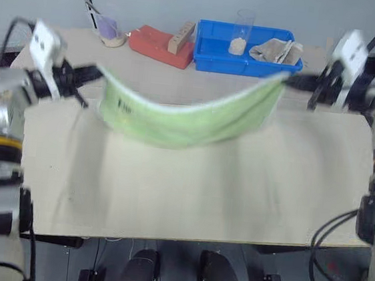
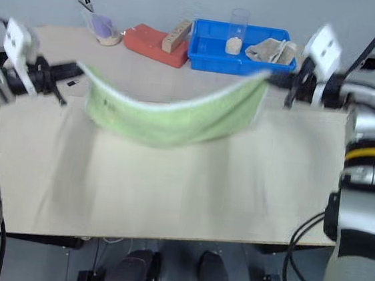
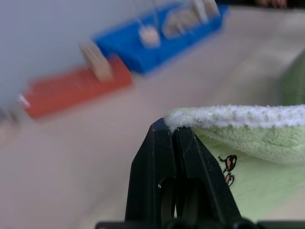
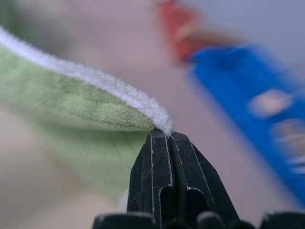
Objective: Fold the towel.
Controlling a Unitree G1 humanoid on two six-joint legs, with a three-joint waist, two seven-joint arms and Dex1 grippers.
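The towel (image 1: pixel 183 120), light green with a white edge, hangs in the air above the table, sagging in the middle between its two held corners. My left gripper (image 1: pixel 95 72) is shut on its left corner; in the left wrist view the black fingers (image 3: pixel 157 157) pinch the white-edged corner of the towel (image 3: pixel 248 133), with a small dark logo below it. My right gripper (image 1: pixel 289 79) is shut on the right corner, and the right wrist view shows its fingers (image 4: pixel 157 162) closed on the towel (image 4: pixel 71 105) edge. Both grippers point inward toward each other.
A beige table (image 1: pixel 202 196) lies under the towel. At its far edge stand a blue bin (image 1: pixel 213 52) holding a clear cup and a crumpled tan cloth (image 1: pixel 276 50), a red block (image 1: pixel 159 43) with a wooden piece, and a clear cup (image 1: pixel 110 30).
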